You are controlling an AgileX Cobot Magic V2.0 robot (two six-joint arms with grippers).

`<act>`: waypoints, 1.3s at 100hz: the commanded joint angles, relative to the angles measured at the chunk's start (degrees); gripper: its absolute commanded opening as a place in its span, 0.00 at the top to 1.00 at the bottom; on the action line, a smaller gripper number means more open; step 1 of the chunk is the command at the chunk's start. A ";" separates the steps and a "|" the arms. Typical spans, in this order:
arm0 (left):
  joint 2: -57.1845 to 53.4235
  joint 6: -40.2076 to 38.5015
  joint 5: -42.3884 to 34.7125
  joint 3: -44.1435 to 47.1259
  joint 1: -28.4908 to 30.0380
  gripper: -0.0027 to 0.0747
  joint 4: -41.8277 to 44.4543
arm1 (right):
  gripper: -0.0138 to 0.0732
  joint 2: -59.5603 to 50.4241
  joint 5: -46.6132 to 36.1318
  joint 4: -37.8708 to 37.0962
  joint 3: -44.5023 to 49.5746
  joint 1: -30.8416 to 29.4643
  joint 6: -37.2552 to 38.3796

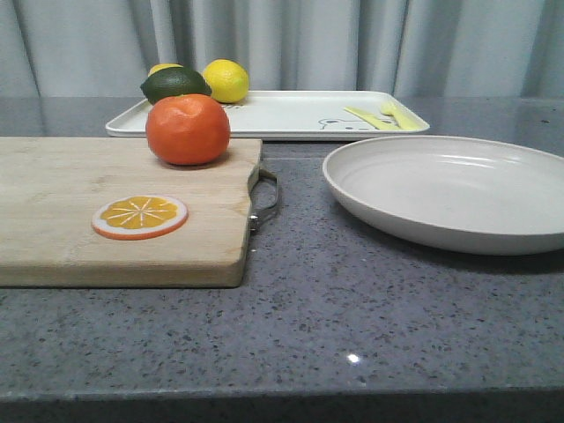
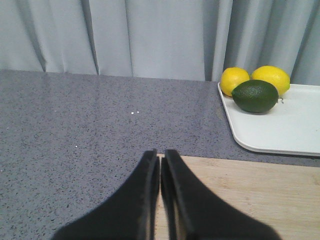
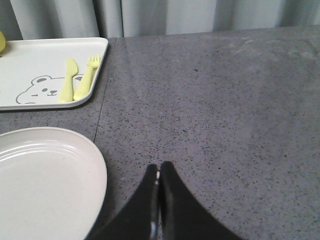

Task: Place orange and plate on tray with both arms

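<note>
Grey speckled countertop (image 1: 370, 308) carrying all items, with a curtain behind. Wooden cutting board (image 1: 79, 220) at the robot's left, its metal handle (image 1: 266, 196) facing the plate. Plate (image 1: 458, 189), wide, shallow and off-white, resting on the counter at the right, apart from the board and just in front of the tray; it lies on the right arm's side, which suggests that arm is meant to take it. Tray (image 1: 282, 113), white and rectangular with a bear drawing, lying at the far edge of the counter; its middle is bare, leaving room for both task items. Orange (image 1: 188, 129) standing on the far right corner of the board, near the tray's front rim and on the left arm's side. On the tray's left end: two lemons (image 2: 270, 77) and a dark green avocado (image 2: 255, 95) touching them. On its right end: a yellow toy knife (image 3: 67, 80) and fork (image 3: 86, 77) side by side. Orange slice (image 1: 140, 217) lying flat on the board. Left gripper (image 2: 160, 165) above the board's far edge, jaws pressed together, holding nothing. Right gripper (image 3: 159, 172) over bare counter just beside the plate's rim, jaws likewise together and empty. Neither item has been picked up yet.
</note>
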 commanded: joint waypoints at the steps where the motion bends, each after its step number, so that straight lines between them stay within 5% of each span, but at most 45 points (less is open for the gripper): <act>1: 2.59 -0.32 -3.29 -3.86 -1.09 0.79 -0.46 | 0.91 0.50 -3.95 -0.84 -2.30 -0.35 -0.21; 19: 7.59 -0.32 -3.69 -6.52 -5.30 0.40 -0.46 | 0.91 0.50 -3.95 -0.84 -2.30 -0.35 -0.21; 40: 14.80 -0.32 -3.10 -10.63 -12.46 0.15 -0.46 | 0.91 0.50 -3.95 -0.84 -2.30 -0.35 -0.21; 87: 37.96 -0.32 10.91 -34.32 -28.46 0.13 -0.55 | 0.91 0.50 -4.00 -0.84 -2.30 -0.35 -0.21; 130: 56.61 -0.32 32.31 -55.49 -29.90 0.13 -3.95 | 0.91 0.50 -4.02 -0.84 -2.30 -0.35 -0.21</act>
